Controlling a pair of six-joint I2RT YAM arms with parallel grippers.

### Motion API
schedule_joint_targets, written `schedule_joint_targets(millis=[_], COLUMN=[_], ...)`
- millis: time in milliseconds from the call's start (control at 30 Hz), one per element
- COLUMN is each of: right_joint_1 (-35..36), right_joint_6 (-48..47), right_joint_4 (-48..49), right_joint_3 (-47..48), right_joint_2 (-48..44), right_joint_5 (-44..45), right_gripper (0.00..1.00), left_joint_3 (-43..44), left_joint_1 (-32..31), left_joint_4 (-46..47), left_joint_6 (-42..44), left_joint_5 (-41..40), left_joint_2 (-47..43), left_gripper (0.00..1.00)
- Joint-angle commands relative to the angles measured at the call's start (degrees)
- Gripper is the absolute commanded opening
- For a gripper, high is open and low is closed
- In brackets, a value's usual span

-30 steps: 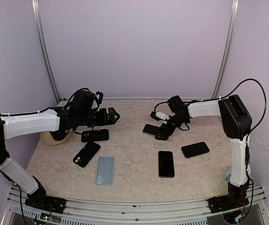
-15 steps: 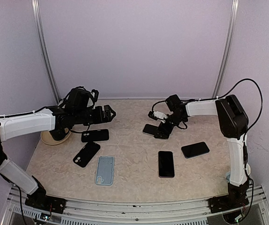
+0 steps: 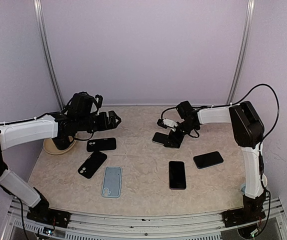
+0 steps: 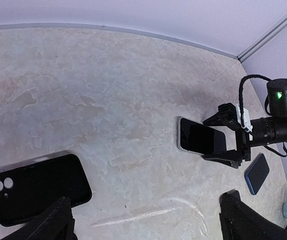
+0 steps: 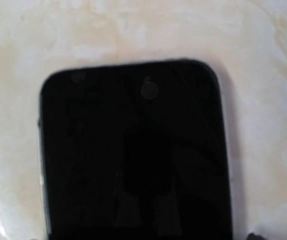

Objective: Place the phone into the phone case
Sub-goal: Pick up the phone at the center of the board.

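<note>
A dark phone [image 3: 160,138] lies screen up on the marbled table, and it fills the right wrist view [image 5: 133,150]. My right gripper [image 3: 173,140] is low over its right end. In the left wrist view its two black fingers [image 4: 222,116] stand either side of that phone [image 4: 199,138], jaws open. My left gripper [image 3: 112,120] hovers open and empty above the table's left half, its fingertips [image 4: 57,216] wide apart. A light blue phone case [image 3: 112,181] lies near the front, and a black case [image 3: 101,144] lies under the left arm.
Another black case [image 3: 92,164] lies left of the blue one. Two more dark phones [image 3: 177,174] [image 3: 208,159] rest on the right half. A tan round dish [image 3: 58,147] sits at the left edge. Purple walls enclose the table.
My left gripper has drawn back a little to the left. The right gripper has settled slightly closer around the phone's end, its jaws a touch narrower.
</note>
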Motion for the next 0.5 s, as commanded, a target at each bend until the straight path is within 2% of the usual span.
schedule_joint_targets(millis=[0,233,467], right_joint_1=[1.0,1.2,1.5], right_joint_6=[-0.5,-0.5,-0.4], right_joint_4=[-2.2,-1.8,-0.2], right_joint_3=[-1.8,-2.3,-4.4], right_joint_2=[2.4,1.9,0.7], right_joint_5=[-0.2,1.1,1.8], right_gripper=[0.86,0.80,0.67], left_joint_3=[-0.7,-1.2,-2.1], left_joint_1=[0.4,0.7,0.8], left_joint_4=[-0.3,-0.4,-0.1], left_joint_6=[0.7,0.5,0.0], left_joint_5=[1.7,1.6,1.7], left_joint_2=[-0.7,-1.2,-2.2], left_gripper=[0.99,0.99,0.99])
